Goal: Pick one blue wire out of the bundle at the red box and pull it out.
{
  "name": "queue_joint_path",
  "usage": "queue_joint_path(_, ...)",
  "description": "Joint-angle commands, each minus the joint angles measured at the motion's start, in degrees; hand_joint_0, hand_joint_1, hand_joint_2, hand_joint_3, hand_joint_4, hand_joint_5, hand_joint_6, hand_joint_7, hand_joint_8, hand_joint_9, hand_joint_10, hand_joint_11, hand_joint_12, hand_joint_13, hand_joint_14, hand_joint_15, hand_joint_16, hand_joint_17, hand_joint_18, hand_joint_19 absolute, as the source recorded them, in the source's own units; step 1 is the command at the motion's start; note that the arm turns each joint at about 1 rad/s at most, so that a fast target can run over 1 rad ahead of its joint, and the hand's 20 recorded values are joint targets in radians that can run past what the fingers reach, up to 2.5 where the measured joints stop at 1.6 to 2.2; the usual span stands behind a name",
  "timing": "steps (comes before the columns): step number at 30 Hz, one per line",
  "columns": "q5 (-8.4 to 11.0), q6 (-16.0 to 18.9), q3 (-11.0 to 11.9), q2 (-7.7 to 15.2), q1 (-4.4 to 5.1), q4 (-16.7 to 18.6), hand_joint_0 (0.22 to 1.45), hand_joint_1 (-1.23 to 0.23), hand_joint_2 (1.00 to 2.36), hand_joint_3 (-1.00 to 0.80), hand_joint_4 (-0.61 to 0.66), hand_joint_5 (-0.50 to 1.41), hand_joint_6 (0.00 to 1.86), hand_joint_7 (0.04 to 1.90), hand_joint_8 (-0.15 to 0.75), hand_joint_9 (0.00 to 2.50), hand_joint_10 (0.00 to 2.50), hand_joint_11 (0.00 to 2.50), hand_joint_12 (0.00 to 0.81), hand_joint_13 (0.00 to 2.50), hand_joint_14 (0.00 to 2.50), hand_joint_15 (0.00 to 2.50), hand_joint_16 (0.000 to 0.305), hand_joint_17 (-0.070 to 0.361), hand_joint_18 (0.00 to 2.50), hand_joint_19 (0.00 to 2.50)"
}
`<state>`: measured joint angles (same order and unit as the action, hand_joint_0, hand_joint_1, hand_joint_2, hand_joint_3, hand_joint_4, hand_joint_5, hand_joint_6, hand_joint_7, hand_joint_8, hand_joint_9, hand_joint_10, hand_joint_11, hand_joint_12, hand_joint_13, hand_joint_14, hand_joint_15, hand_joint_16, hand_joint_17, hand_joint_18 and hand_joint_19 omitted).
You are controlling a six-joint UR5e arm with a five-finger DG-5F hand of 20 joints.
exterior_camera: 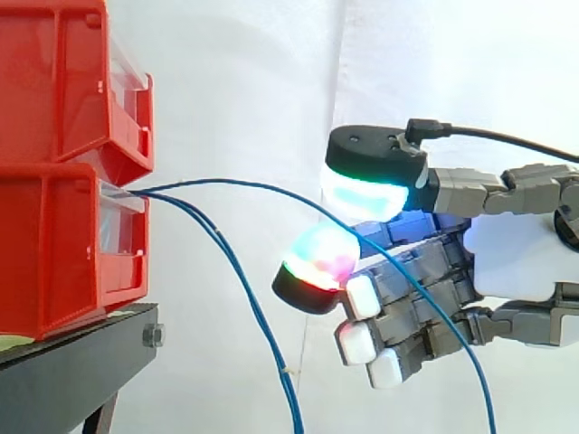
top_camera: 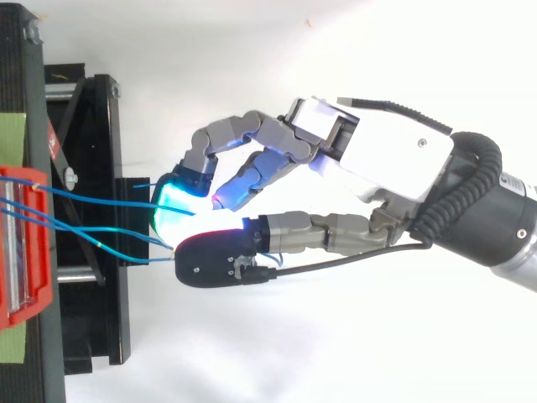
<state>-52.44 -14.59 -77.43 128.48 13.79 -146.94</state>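
Nearest in the side view, one thin blue insulated wire (exterior_camera: 271, 185) arcs out of the lower bin's mouth, crosses in front of the hand (exterior_camera: 511, 253) and drops off the bottom edge. The hand, grey-linked with a white palm, reaches in from the right, level with the lower bin, its far end right at that arc. Cannot tell whether it is clamped on the wire or just beside it. From above, the hand (top_camera: 377, 159) ends just short of the stand, where the strands run up to it. Behind it, two more drooping blue wires (exterior_camera: 254, 309) leave the same mouth and hang down. Judgement: the wire is light, limp, thin and slick-coated, so it would likely slip from a loose pinch and kink if bent hard. Best hold is on the free arc, clear of the bundle, squarely across the strand, pulling straight away from the bin; neighbours may drag along. Farther back are stacked red plastic bins (exterior_camera: 54, 253) on a black metal stand (exterior_camera: 72, 371), with a white curtain (exterior_camera: 235, 90) behind.
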Motion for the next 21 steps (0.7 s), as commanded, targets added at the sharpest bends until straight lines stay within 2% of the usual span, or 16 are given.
queue_joint_path(1,-0.03,0.0,0.0,0.0,0.01,0.0,0.6,-0.66,1.02,-0.19,0.25,-0.18,0.84,1.03,0.37,1.08,0.02,0.68,0.466,1.07,0.02,0.52,0.06,0.135,0.86,0.6)
queue_joint_path(11,0.15,-0.1,0.0,-0.1,0.01,0.0,0.62,-0.7,1.02,-0.11,0.24,-0.18,0.88,0.99,0.374,1.08,0.02,0.69,0.465,1.07,0.02,0.51,0.06,0.135,0.87,0.6)
queue_joint_path(21,0.06,0.1,0.0,-0.1,0.01,-0.1,0.63,-0.73,1.02,-0.06,0.21,-0.17,0.87,1.04,0.379,1.12,0.02,0.69,0.467,1.06,0.02,0.5,0.061,0.138,0.88,0.58)
